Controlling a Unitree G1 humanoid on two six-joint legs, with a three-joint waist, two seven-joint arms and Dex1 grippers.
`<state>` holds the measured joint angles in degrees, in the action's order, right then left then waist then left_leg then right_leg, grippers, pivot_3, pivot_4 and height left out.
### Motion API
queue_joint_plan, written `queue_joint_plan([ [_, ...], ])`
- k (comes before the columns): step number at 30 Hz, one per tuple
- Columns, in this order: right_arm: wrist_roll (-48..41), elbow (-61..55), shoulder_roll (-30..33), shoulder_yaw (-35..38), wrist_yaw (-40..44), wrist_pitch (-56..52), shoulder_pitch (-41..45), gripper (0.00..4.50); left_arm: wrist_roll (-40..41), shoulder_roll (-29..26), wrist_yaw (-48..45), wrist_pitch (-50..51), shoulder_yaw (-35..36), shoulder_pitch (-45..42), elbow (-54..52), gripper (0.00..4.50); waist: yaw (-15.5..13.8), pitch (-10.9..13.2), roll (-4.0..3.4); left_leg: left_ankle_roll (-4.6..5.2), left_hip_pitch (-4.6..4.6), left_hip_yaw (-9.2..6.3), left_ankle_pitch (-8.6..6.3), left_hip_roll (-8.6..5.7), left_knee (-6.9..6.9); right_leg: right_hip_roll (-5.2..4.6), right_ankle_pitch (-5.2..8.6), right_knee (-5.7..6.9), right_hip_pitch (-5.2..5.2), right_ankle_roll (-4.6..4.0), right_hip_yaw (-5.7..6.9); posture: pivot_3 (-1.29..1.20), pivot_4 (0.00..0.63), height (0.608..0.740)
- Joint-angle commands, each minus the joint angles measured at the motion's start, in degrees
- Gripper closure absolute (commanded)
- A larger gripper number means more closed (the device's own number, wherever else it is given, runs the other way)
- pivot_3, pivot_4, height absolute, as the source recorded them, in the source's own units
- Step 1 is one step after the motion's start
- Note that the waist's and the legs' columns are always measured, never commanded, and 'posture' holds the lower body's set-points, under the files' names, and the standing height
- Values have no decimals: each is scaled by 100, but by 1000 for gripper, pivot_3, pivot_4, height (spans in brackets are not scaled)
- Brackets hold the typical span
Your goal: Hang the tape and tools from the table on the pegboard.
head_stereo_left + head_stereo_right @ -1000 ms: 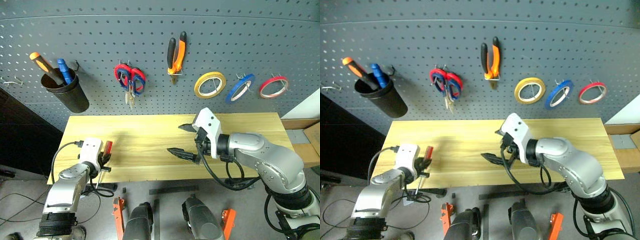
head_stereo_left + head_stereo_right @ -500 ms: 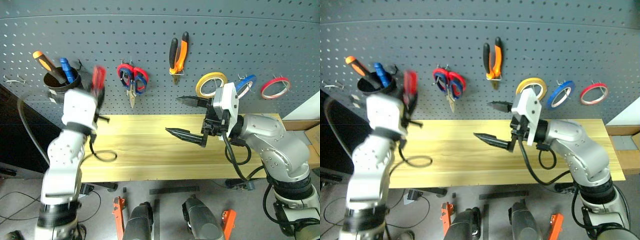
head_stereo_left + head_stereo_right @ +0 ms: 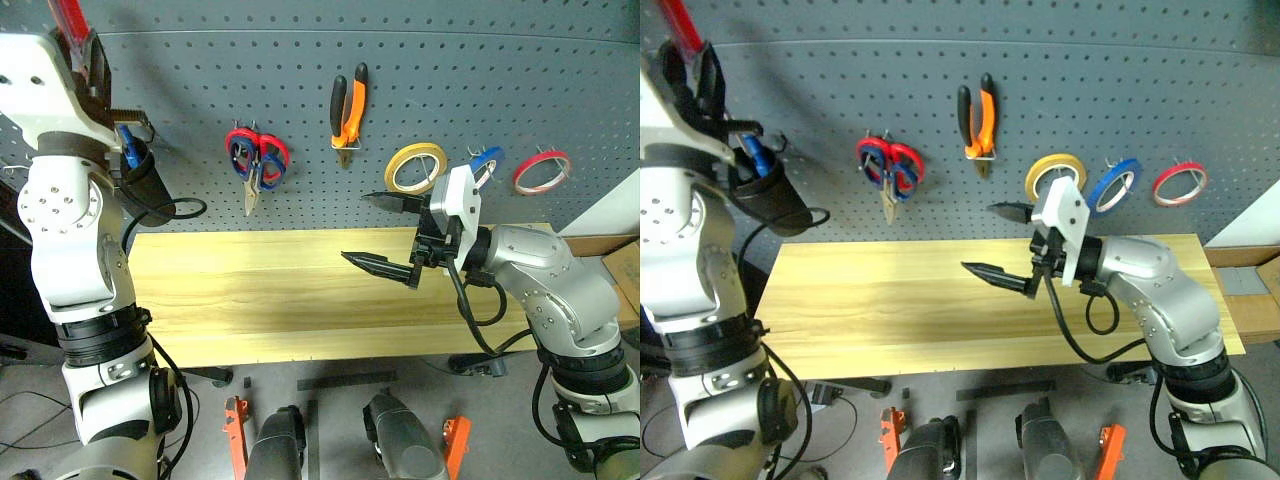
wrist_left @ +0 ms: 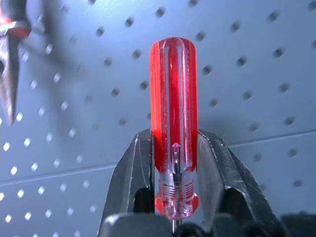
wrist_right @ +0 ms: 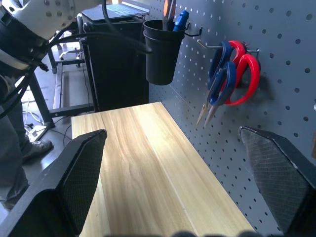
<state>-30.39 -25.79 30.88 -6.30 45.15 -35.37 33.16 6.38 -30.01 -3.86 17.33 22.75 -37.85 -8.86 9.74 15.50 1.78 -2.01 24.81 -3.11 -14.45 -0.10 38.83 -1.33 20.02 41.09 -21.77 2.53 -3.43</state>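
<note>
Since a second ago my left hand (image 4: 173, 163) has risen from the worktop (image 3: 300, 300) to the pegboard (image 3: 500, 90), pinching the red-handled screwdriver (image 4: 173, 118). Right hand (image 3: 385, 232) idle, spread wide. Next I'd lower it, shaft first, into the black cup (image 3: 145, 185), slowly.

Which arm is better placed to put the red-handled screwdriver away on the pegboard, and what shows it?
Left. Its gripper is shut on the screwdriver, raised near the black cup on the pegboard. The right gripper hangs open over the table.
</note>
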Motion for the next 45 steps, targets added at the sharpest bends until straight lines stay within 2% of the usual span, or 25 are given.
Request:
queue_joint_plan([
  [1,-33,-122,15,106,15,81,72,0,30,-1,140,-141,231,164,-96,3683,-5,0,0,0,0,0,0,0,1,0,0,1,0,0,0,-198,199,740],
  [4,-34,-117,26,113,11,75,70,0,17,-3,231,-207,275,290,-109,3683,-8,-2,4,3,2,-1,-2,0,4,0,0,1,0,0,1,-199,198,740],
  [15,-11,-133,62,122,-9,53,54,0,165,246,431,-359,169,-47,-115,23,-8,-18,23,3,1,-1,-2,-1,7,-1,0,5,1,0,2,-198,193,740],
  [18,-72,-161,100,269,-51,38,-17,0,183,213,87,-482,-216,-220,-313,23,-17,-28,29,2,2,-1,-1,-1,8,-1,0,5,1,0,2,-201,187,740],
  [22,-322,-264,241,794,-136,-89,-269,0,414,318,-719,-289,-1107,-66,-994,23,-39,-44,31,-3,2,-1,2,-7,8,-4,0,3,5,0,2,-199,180,740],
  [26,-509,-536,502,1219,-244,-261,-731,0,968,292,-1486,421,-1753,461,-1656,23,-9,-86,10,-6,3,2,3,-6,4,-5,0,-1,4,0,-3,-205,171,740],
  [29,-555,-718,613,1392,-377,-343,-1044,0,1363,214,-1792,1311,-2087,935,-1911,23,71,-112,-9,2,-1,6,-1,0,2,4,0,5,3,0,-11,-216,165,740],
  [32,-530,-838,685,1460,-469,-334,-1304,0,1697,201,-2085,1719,-2266,1336,-2186,23,155,-178,-36,13,-4,6,-5,4,4,9,0,13,5,0,-15,-229,159,740],
  [39,-30,-734,597,1391,-884,-83,-2112,0,1372,309,-2019,1457,-2342,2046,-1970,23,146,-345,-39,17,-25,-1,1,-1,7,12,0,9,36,1,-31,-234,133,740],
  [42,813,-64,-184,1095,-1760,654,-2766,0,887,216,-2103,631,-2381,3021,-1377,23,170,-535,-33,17,-38,1,0,0,-2,12,0,1,45,1,-40,-230,100,740],
  [45,1336,436,-586,947,-2004,1348,-3115,0,619,168,-2224,35,-2383,3651,-898,23,178,-647,-50,16,-95,13,-2,-2,-49,16,1,-13,73,2,-60,-227,80,740],
])
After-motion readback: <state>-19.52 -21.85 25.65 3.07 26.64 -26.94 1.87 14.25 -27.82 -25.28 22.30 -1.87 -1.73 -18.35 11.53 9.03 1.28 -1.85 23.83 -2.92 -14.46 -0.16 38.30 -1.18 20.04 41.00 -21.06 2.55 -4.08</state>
